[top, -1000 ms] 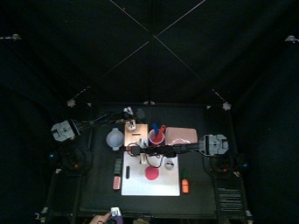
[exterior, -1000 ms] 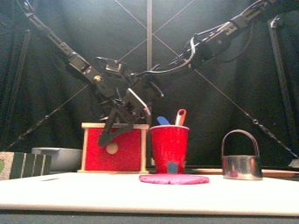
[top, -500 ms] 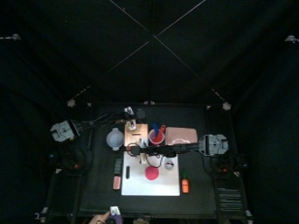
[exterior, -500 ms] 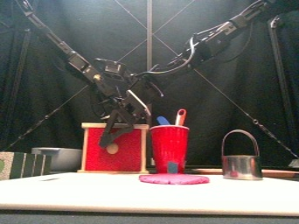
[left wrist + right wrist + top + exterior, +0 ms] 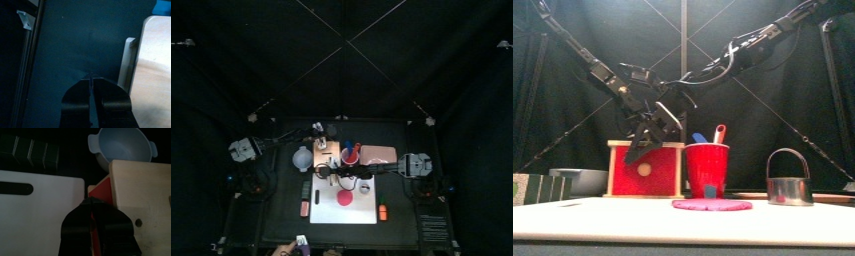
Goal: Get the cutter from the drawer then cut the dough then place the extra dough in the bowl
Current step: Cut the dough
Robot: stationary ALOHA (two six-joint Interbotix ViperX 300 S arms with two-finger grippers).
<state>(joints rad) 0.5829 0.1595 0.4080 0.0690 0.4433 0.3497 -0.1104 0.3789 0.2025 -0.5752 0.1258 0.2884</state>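
The pale wooden box (image 5: 643, 170) stands at the left with its red drawer front (image 5: 644, 172) facing forward and closed. My right gripper (image 5: 90, 201) is shut, its tips at the edge of the red drawer front (image 5: 100, 192). My left gripper (image 5: 91, 78) is shut too and hangs over bare black table beside the box (image 5: 152, 55). The metal cutter (image 5: 788, 186) with its wire handle stands on the white board at the right. Flat pink dough (image 5: 712, 204) lies on the white board (image 5: 345, 212). The blue-grey bowl (image 5: 124, 146) sits left of the box.
A red cup (image 5: 707, 170) holding a blue and a red toy knife stands just right of the box, behind the dough. A dark ridged block (image 5: 30, 150) lies beside the board's left edge. The pink tray (image 5: 381, 153) is at the back right.
In the front view both arms have barely moved, and the gripper tips still overlap the red drawer front.
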